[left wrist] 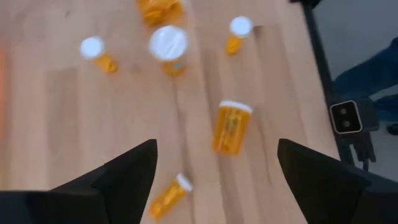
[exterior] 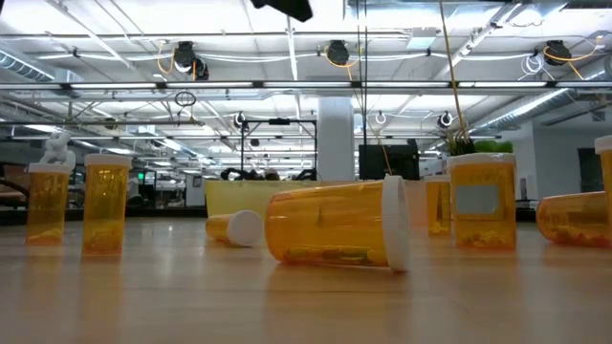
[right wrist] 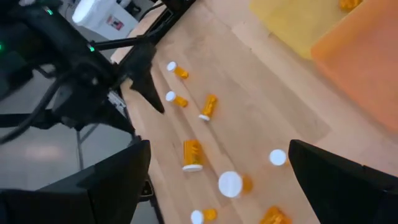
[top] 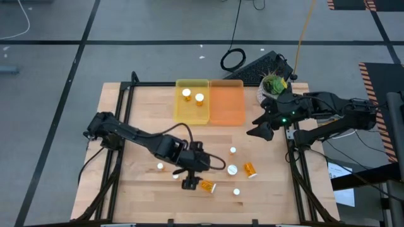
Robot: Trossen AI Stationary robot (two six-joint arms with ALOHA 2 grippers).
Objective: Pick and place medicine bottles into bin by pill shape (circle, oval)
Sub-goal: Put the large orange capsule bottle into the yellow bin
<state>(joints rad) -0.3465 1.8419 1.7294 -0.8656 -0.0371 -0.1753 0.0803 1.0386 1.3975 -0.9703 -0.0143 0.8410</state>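
Sitting at two o'clock on the wooden table (top: 145, 107): a white pot with a green plant (top: 273, 85). Lying just beyond the table's twelve-to-one o'clock edge on the grey floor (top: 158, 60): a black keyboard (top: 260, 68), with a coiled black cable (top: 232, 59) resting beside it at its nine o'clock.

Table (top: 145, 107): pale blond wood, plank grain; black frame rails at left and right edges.
Far-side bins: left bin (top: 191, 116) translucent yellow, right bin (top: 227, 104) translucent orange.
Medicine bottles (top: 250, 169): translucent orange bodies, white caps; two standing in the yellow bin show white tops.
Plant (top: 274, 82): green foliage, white pot.
Both arms black; left end effector (top: 190, 183) and right end effector (top: 260, 130) black, green indicator light on the right wrist.
Floor (top: 57, 69): grey with black lines; orange-and-black hazard stripes far right.
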